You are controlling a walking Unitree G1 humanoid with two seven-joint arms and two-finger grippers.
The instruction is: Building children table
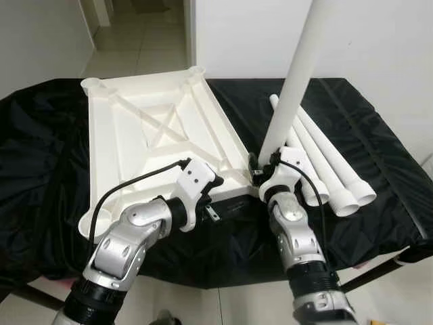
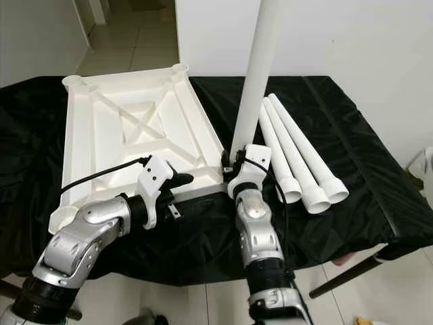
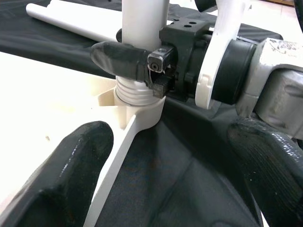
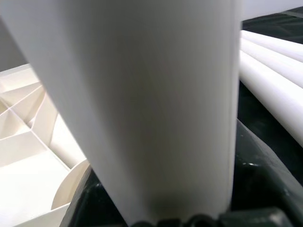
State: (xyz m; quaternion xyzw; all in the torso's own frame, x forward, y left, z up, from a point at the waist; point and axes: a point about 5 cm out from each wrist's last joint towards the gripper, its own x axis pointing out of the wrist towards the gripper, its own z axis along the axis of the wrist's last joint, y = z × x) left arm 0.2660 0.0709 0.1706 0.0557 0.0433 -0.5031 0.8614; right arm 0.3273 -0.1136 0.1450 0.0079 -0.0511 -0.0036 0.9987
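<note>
Your black cloth-covered table (image 1: pixel 379 156) carries the upturned white plastic tabletop (image 1: pixel 155 135). The right gripper (image 1: pixel 260 169) pinches the upright white table leg (image 1: pixel 294 88) at its near-right corner socket (image 3: pixel 139 106). Three spare white legs (image 1: pixel 331 162) lie just beside. The left gripper (image 3: pixel 165 179), fingers spread, straddles the tabletop's near edge.

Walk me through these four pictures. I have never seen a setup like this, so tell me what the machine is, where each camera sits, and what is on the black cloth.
This is a humanoid robot with two silver arms, each ending in a two-fingered black pincer. The two wide pictures come from its head, looking down; the two close-ups come from cameras on its wrists.

On the black-covered table lies an upside-down white tabletop. Three spare legs lie beside it.

The right pincer grips a fourth white leg standing upright in the tabletop's near corner socket, its threads still partly showing. The left pincer is open at the tabletop's near edge, pointing at that corner.
</note>
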